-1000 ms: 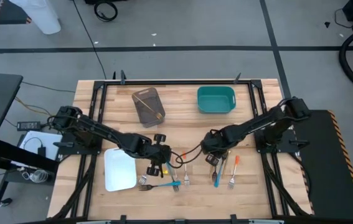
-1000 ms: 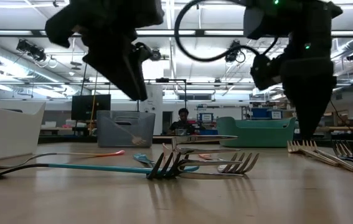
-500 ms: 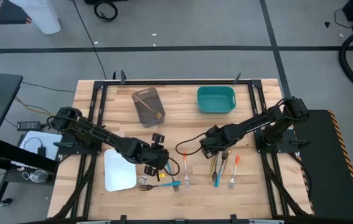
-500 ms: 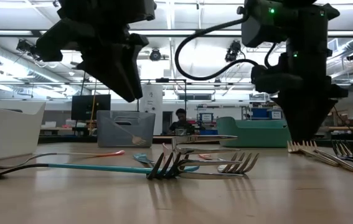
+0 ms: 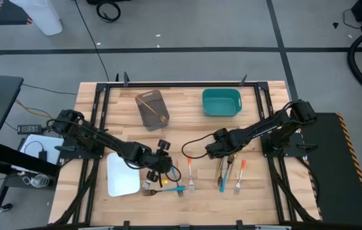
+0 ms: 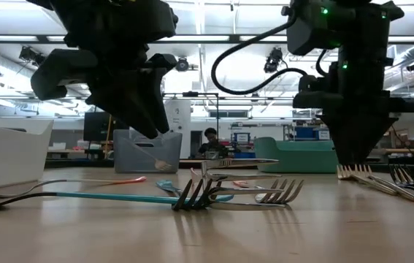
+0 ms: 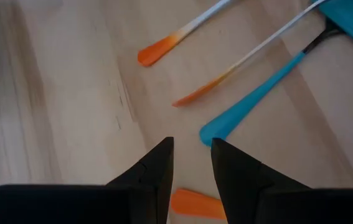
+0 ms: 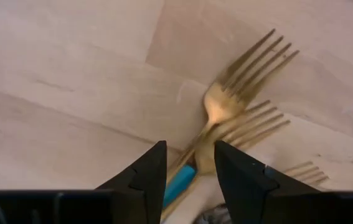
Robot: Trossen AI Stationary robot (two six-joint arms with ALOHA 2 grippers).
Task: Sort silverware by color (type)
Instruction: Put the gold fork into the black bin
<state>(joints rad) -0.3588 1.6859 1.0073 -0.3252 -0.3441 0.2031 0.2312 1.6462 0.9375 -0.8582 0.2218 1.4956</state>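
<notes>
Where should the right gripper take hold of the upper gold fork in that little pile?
On the neck just behind the tines of the upper gold fork, coming straight down with the right gripper open across it. The fork lies flat on the wooden table, and its handle runs under the gripper beside a blue-handled fork, so the bare neck looks like the safest spot.

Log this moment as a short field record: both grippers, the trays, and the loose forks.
left gripper: open, empty, low over the table above an orange-handled fork
right gripper: open, empty, over the gold forks
grey tray: holds a gold fork
teal tray: looks empty
white tray: looks empty
loose forks: orange, blue and gold ones near the table's front edge
</notes>
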